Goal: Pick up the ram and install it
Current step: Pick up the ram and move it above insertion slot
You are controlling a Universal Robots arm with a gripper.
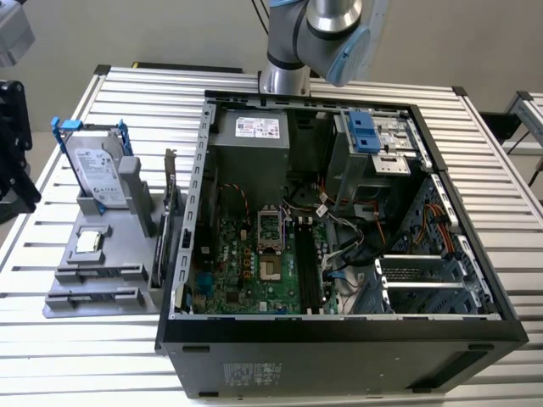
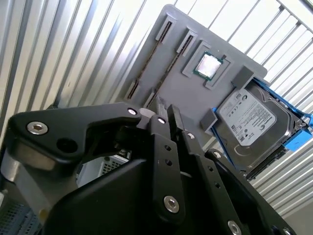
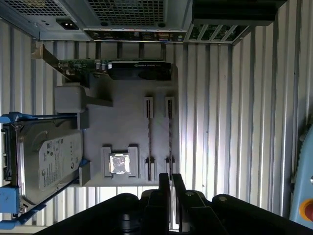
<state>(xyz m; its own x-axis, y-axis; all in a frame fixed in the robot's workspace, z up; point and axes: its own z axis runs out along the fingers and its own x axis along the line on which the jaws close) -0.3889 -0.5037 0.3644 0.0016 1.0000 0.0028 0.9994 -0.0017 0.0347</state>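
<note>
Gripper (image 3: 171, 183) pressed together, empty, hovers by grey tray (image 3: 124, 122) | ram (image 3: 169, 134) stands edge-up in slots, likely leaving its sides free for pinching

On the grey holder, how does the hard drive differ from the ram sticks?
The hard drive is a broad silver slab in a blue frame; the ram sticks are slim dark strips seen edge-on. The hard drive is propped at one side of the holder; the ram sticks lie parallel, side by side, towards the opposite side, their ends in small slots. Both are kept on the same grey holder.
</note>
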